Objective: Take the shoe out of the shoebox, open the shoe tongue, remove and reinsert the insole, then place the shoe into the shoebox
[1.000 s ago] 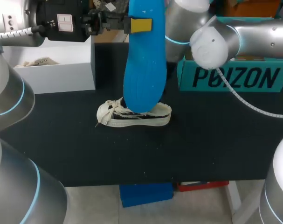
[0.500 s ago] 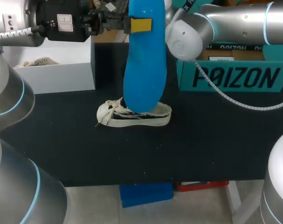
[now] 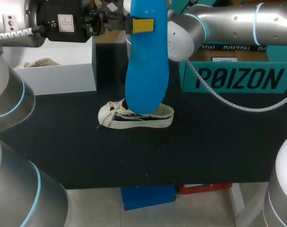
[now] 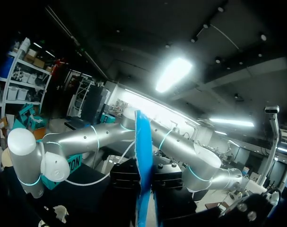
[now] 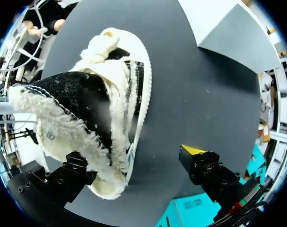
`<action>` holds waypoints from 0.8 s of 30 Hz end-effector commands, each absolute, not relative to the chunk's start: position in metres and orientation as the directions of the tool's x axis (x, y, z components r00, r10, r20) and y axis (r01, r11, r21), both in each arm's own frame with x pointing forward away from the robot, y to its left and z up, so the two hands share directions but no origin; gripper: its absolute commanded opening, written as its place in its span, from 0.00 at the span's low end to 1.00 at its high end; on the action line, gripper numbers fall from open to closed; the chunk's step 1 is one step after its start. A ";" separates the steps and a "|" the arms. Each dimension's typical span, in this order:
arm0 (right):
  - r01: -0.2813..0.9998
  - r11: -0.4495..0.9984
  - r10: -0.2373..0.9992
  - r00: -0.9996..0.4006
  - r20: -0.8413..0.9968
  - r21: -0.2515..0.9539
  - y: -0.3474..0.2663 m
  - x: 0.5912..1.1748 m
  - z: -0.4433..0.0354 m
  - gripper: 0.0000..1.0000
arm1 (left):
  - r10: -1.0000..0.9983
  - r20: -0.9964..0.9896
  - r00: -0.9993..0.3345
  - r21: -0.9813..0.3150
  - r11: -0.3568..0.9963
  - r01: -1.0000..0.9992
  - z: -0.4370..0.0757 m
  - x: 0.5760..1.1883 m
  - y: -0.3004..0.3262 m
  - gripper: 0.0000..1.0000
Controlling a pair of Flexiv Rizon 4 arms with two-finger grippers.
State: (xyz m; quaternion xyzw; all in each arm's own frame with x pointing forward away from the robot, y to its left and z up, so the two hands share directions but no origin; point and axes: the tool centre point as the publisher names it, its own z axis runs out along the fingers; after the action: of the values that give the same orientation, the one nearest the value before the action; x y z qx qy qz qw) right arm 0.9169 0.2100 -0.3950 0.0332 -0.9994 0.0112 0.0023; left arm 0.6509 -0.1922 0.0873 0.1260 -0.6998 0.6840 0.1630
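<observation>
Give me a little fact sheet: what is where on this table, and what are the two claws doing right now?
Shoe: fleece-lined, standing on the black table
Blue insole: upright over the shoe
Left gripper: shut on the insole near its upper end
Right gripper: open, just above the shoe
White shoebox: table's far left
Teal box: table's far right

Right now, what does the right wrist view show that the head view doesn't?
Only the right wrist view shows the fleecy lining inside the shoe and the right gripper, open near its heel. Only the head view shows the blue insole, held upright in the left gripper. Both show the shoe on the black table.
</observation>
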 end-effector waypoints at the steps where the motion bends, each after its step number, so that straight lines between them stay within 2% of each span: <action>1: -0.063 0.998 -0.063 -0.998 0.010 -0.024 0.214 0.919 -0.401 0.42 | 0.043 0.402 -0.915 -0.915 0.037 -0.401 0.088 0.651 -0.193 0.00; 3: -0.062 0.998 -0.062 -0.998 0.012 -0.024 0.214 0.918 -0.401 0.11 | 0.043 0.402 -0.915 -0.915 0.037 -0.401 0.088 0.651 -0.193 0.00; 4: -0.062 0.998 -0.062 -0.998 0.012 -0.024 0.216 0.918 -0.401 0.00 | 0.043 0.402 -0.915 -0.915 0.037 -0.401 0.088 0.651 -0.193 0.00; 24: -0.058 0.998 -0.057 -0.998 0.021 -0.025 0.217 0.916 -0.404 0.00 | 0.043 0.402 -0.915 -0.915 0.037 -0.401 0.088 0.651 -0.193 0.00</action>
State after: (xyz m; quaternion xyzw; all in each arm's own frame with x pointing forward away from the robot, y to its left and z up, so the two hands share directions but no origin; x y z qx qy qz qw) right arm 0.9144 0.2160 -0.4028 0.0293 -0.9995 0.0115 0.0097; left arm 0.6509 -0.1922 0.0873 0.1261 -0.6998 0.6840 0.1629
